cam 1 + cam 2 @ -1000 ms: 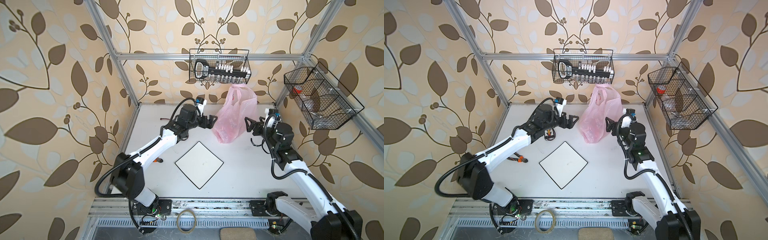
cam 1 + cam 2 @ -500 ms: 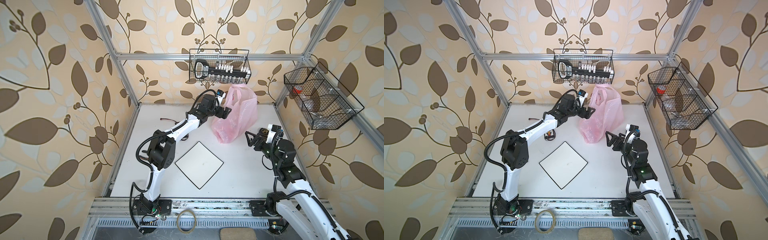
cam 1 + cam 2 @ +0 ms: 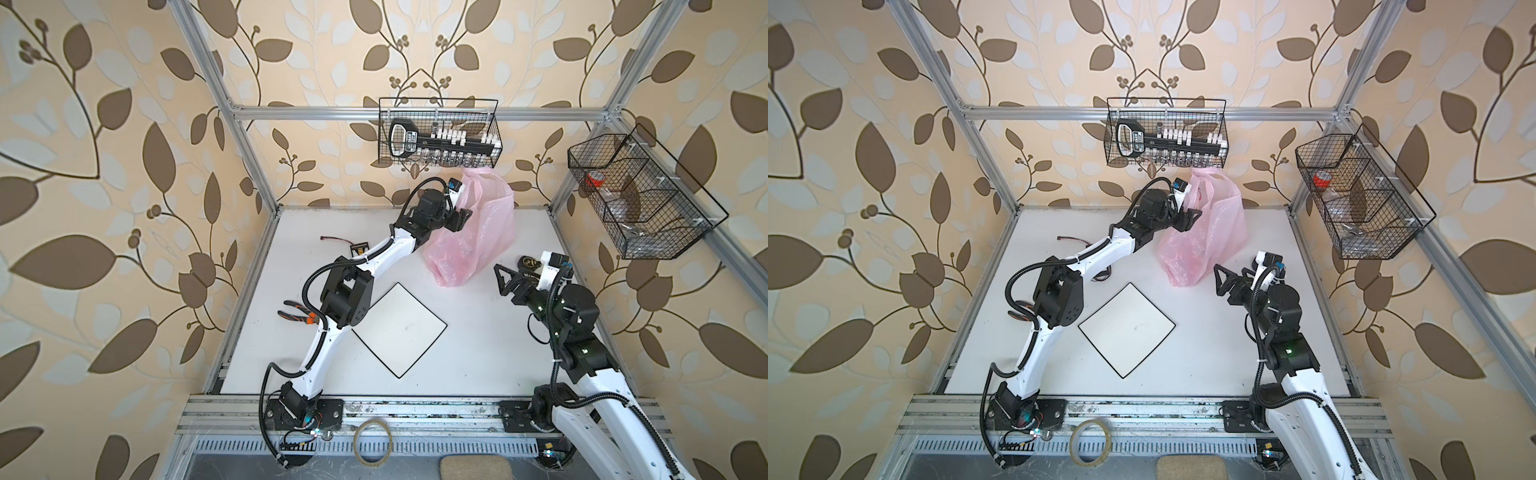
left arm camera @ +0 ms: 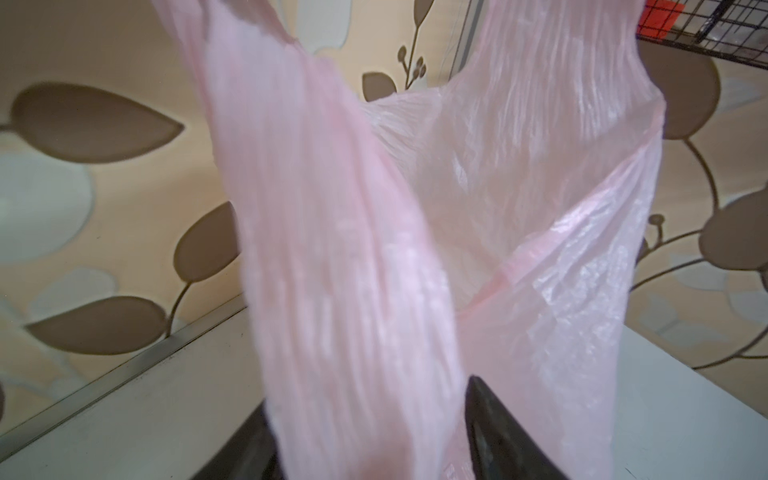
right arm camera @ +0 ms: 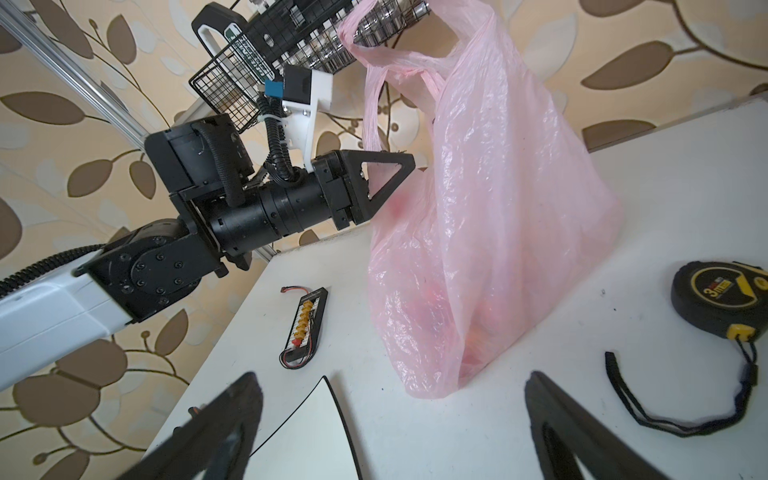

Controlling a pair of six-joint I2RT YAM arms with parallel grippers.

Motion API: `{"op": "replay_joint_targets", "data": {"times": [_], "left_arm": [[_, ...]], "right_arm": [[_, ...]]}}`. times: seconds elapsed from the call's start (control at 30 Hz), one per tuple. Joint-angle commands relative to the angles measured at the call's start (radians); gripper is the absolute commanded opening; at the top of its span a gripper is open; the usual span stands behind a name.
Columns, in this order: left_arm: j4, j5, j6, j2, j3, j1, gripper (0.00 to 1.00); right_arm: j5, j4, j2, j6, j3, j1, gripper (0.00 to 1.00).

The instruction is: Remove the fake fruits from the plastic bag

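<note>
The bag (image 3: pixel 473 237) stands upright at the back of the table (image 3: pixel 478 332), mouth up, with the fruits (image 5: pixel 473 332) showing as dim red blurs at its bottom. The left gripper (image 3: pixel 464 217) is nearer: one handle runs between its half-parted jaws (pinched or not, I cannot tell). The right gripper (image 5: pixel 390 436) gapes wide and empty, facing the bag's base but apart from it. The tape measure (image 5: pixel 719 297) reads "3m"; the label on the hanging tool (image 3: pixel 405 139) is illegible.

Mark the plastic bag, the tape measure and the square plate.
plastic bag (image 3: pixel 478 245): in a top view, middle of its pink body.
tape measure (image 5: pixel 719 296): right wrist view, on its black case.
square plate (image 3: pixel 399 330): in a top view, bare white centre.
</note>
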Motion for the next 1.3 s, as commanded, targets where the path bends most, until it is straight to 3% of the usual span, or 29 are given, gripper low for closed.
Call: {"op": "replay_joint_targets", "data": {"times": [0.0, 0.13, 0.27, 0.43, 0.57, 0.73, 0.87, 0.93, 1.1, 1.17, 1.27], "left_arm": [[0.048, -0.018, 0.016, -0.024, 0.034, -0.003, 0.42], [0.178, -0.023, 0.014, -0.108, -0.115, -0.004, 0.24], [0.274, 0.036, 0.027, -0.206, -0.244, -0.004, 0.15], [0.479, 0.255, 0.227, -0.338, -0.493, -0.003, 0.00], [0.483, 0.357, 0.403, -0.407, -0.621, 0.007, 0.00], [0.506, 0.627, 0.477, -0.449, -0.698, 0.080, 0.00], [0.480, 0.817, 0.550, -0.438, -0.673, 0.134, 0.00], [0.425, 0.888, 0.596, -0.420, -0.631, 0.151, 0.00], [0.215, 0.958, 0.748, -0.400, -0.545, 0.163, 0.00], [0.191, 0.959, 0.771, -0.398, -0.537, 0.164, 0.00], [0.189, 0.965, 0.778, -0.395, -0.540, 0.164, 0.00]], "right_arm": [[0.035, -0.010, -0.012, -0.021, 0.011, -0.002, 0.99], [0.050, -0.009, -0.006, -0.040, 0.015, -0.001, 0.99], [0.080, -0.011, 0.005, -0.050, 0.030, -0.001, 0.99], [0.135, -0.015, 0.059, -0.069, 0.090, -0.003, 1.00], [0.119, -0.047, 0.160, -0.158, 0.204, -0.006, 0.99], [-0.065, -0.108, 0.340, -0.376, 0.386, -0.032, 0.99], [-0.206, -0.187, 0.491, -0.525, 0.540, -0.063, 0.99], [-0.332, -0.199, 0.559, -0.574, 0.604, -0.090, 0.99], [-0.485, -0.132, 0.682, -0.606, 0.719, -0.099, 0.95], [-0.566, -0.095, 0.728, -0.603, 0.771, -0.092, 0.93], [-0.594, -0.061, 0.774, -0.632, 0.808, -0.066, 0.91]]}}
